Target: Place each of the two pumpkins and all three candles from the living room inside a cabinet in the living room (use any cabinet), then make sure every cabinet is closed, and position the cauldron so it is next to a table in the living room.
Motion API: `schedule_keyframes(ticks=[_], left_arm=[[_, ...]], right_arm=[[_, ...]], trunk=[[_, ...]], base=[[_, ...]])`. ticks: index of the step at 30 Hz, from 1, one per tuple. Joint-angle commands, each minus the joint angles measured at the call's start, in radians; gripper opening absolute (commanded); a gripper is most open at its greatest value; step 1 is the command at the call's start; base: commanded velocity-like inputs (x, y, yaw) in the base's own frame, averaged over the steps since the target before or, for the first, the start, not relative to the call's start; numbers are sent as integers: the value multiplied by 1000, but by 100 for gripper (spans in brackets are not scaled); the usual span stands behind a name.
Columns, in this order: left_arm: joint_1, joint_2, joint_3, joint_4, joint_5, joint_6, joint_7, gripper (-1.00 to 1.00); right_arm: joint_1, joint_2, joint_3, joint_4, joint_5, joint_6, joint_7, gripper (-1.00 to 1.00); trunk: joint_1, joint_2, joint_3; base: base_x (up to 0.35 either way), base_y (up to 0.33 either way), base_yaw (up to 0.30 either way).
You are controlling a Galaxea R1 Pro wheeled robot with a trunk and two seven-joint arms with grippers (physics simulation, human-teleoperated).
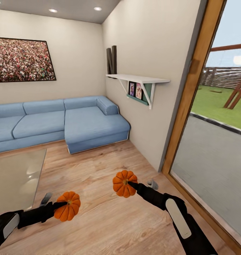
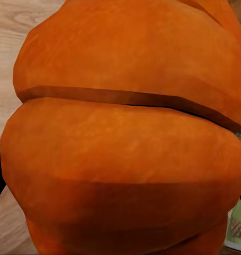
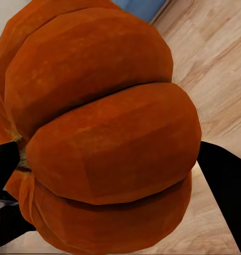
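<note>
1. The left gripper point(image 1: 60, 205), low at the left of the head view, is clamped on one pumpkin point(image 1: 67, 206), held in the air above the wood floor point(image 1: 99, 170). In the left wrist view this pumpkin point(image 2: 126, 133) crowds the lens.
2. The right gripper point(image 1: 132, 185), just right of centre in the lower half, grips the second pumpkin point(image 1: 124, 183), also clear of the floor. The right wrist view shows that pumpkin point(image 3: 104, 143) with a dark finger on each side of it.
3. Both pumpkins are therefore picked up but not yet stowed; no open drawer is near them.
4. Ahead lie a blue sofa point(image 1: 56, 122), a glass table point(image 1: 14, 177) at the lower left and a wall shelf point(image 1: 138, 78) at the upper right.
5. Judging from this, most of the task remains: stowing the pumpkins, all three candles, closing the cabinets, and placing the cauldron.
</note>
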Motion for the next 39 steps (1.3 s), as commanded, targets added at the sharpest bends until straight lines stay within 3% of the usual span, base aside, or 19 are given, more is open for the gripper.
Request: schedule_keyframes(ticks=[1, 13, 19, 27, 31, 36, 39], left_arm=[[0, 0, 0, 0, 0, 0, 1, -100], [0, -1, 0, 0, 0, 2, 8, -100], [-1, -2, 0, 0, -1, 2, 18, -100], [-1, -4, 0, 0, 3, 12, 86, -100], [-1, -13, -1, 0, 1, 32, 118, -100], [-1, -29, -1, 0, 5, 85, 250, -100], [-1, -38, 0, 0, 5, 117, 294, -100]], right_arm=[[0, 0, 0, 0, -2, 0, 1, -100], [0, 1, 1, 2, 0, -1, -8, -100], [0, 7, 1, 3, 2, -1, -107, -100], [0, 8, 1, 5, 2, -1, -153, -100], [0, 8, 2, 13, 2, -1, -207, -100], [-2, 6, 2, 19, 1, 1, -272, -100], [-20, 6, 2, 76, 3, -11, -293, -100]], trunk=[[0, 0, 1], [0, 0, 16], [0, 0, 23], [0, 0, 33], [0, 0, 37], [0, 0, 43], [0, 0, 47]], base=[[0, 0, 214], [0, 0, 214], [0, 0, 214], [0, 0, 215], [0, 0, 217], [0, 0, 218], [0, 0, 230]])
